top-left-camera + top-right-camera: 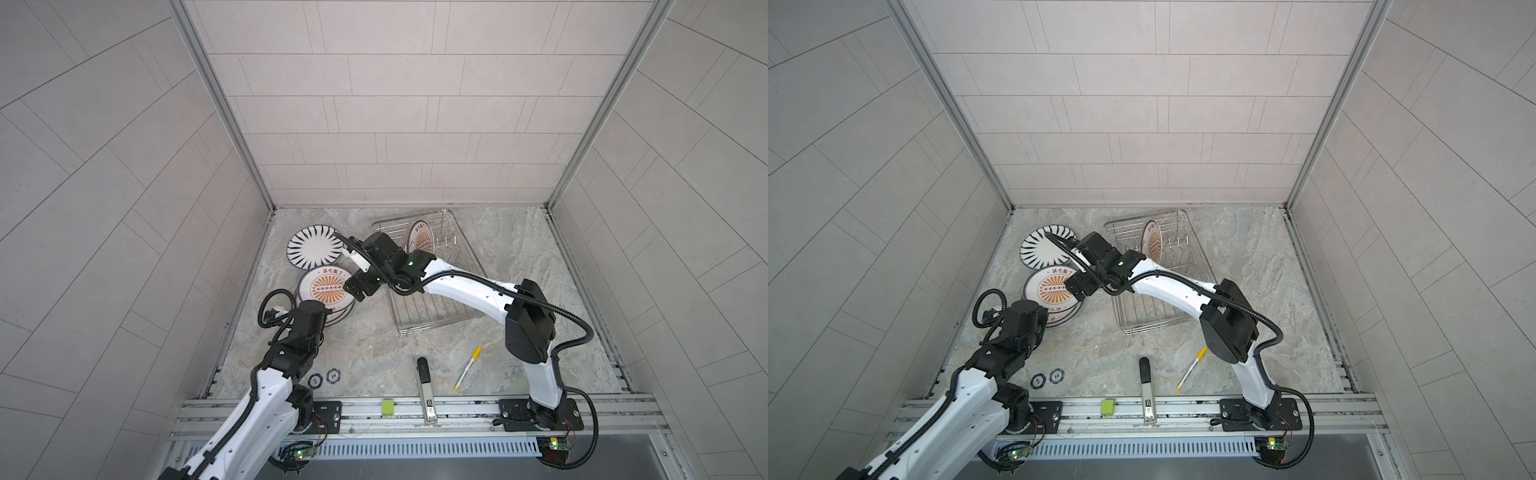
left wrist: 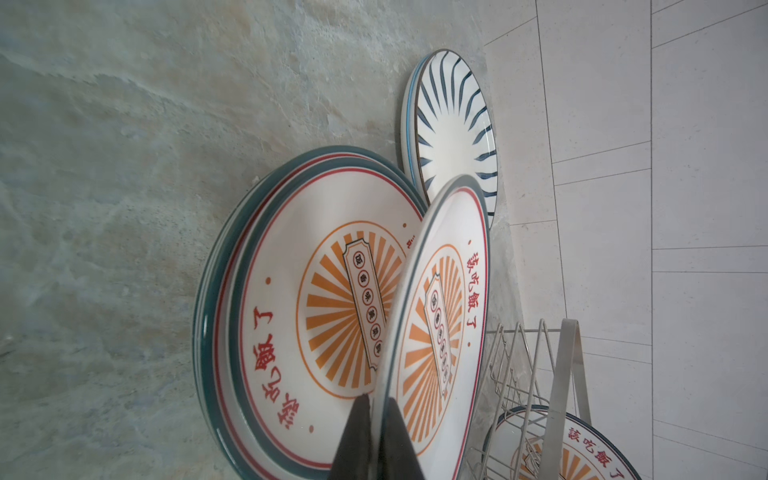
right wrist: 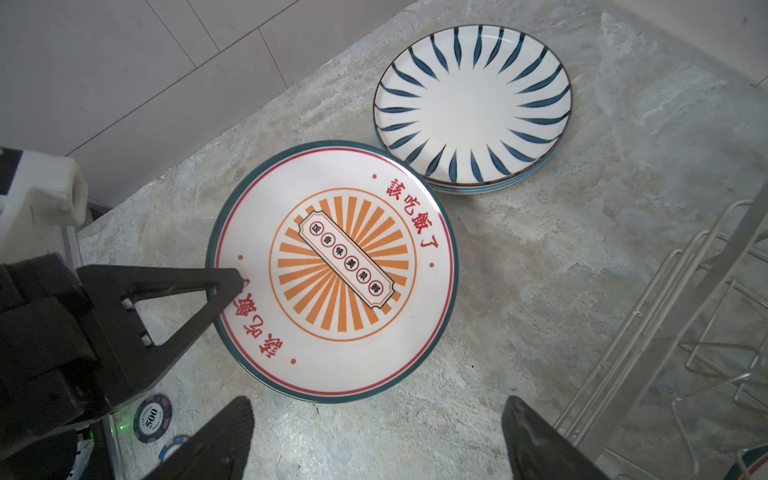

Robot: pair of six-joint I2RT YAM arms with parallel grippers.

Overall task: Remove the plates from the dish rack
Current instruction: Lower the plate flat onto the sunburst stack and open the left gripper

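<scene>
Marbled tabletop [image 1: 519, 257], tiled walls; noted left jaws pinching rim of tilted sunburst plate [image 2: 440, 316] over stack [image 2: 266, 332], right jaws spread, empty, beside it; one plate [image 1: 422, 239] on edge at far end of dish rack [image 1: 415, 309], beyond right jaws, right arm nearer.

dish rack [image 1: 428, 316]: on the table [image 1: 519, 270], toward its back.
racked plate [image 1: 420, 237]: standing on edge in the rack's far end.
plate stack [image 2: 291, 332]: flat, just left of the rack.
tilted plate [image 2: 440, 316]: above the stack, left of the rack.
far plates [image 1: 311, 249]: one on the other — left of the rack, behind the stack.
poker chips [image 1: 315, 379]: side by side, before the rack, well left.
pen [image 1: 467, 369]: before the rack, rightward.
slim case [image 1: 426, 388]: before the rack — near end over the front rail [image 1: 457, 405].
small block [image 1: 387, 406]: on that rail, before the rack's left side.
</scene>
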